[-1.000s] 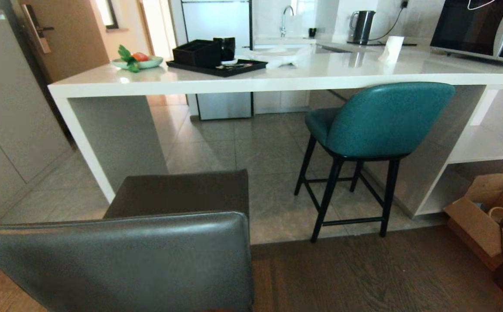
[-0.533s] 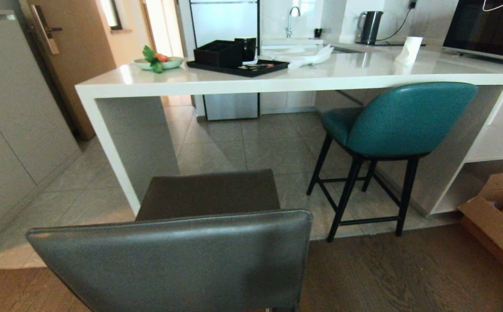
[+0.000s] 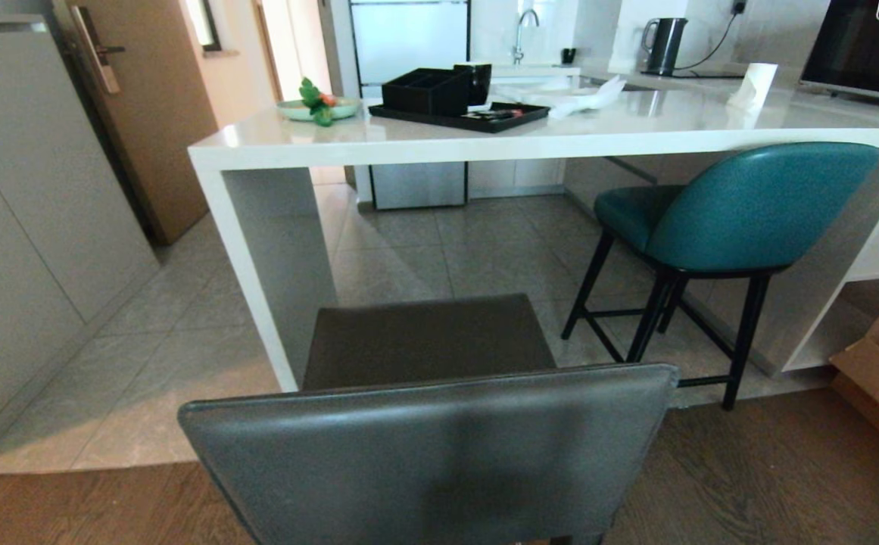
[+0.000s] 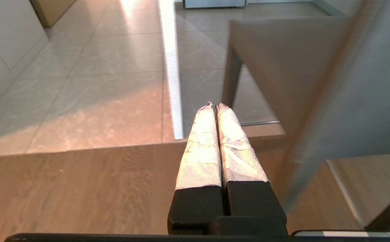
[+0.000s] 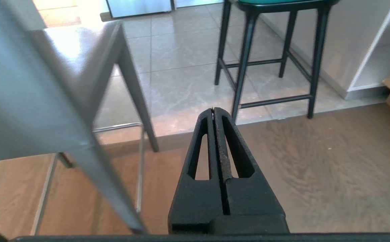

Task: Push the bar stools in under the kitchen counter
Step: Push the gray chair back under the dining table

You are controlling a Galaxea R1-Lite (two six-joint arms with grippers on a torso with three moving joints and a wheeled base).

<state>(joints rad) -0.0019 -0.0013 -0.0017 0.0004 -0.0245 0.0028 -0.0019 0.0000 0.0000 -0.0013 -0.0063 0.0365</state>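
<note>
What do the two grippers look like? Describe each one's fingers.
The left gripper has two long tapering fingers wrapped in crinkled whitish tape, set on black blocks. The right gripper is all black: two bare tapered fingers, each with a long cut-out slot. No cables or markings are visible.

grey stool, teal stool

Head and wrist views share grey stool.

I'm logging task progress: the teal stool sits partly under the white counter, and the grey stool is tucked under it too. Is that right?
Not quite. The teal stool does sit partly under the white counter, but the head view shows the grey stool standing out in front of it, not yet tucked under.
</note>
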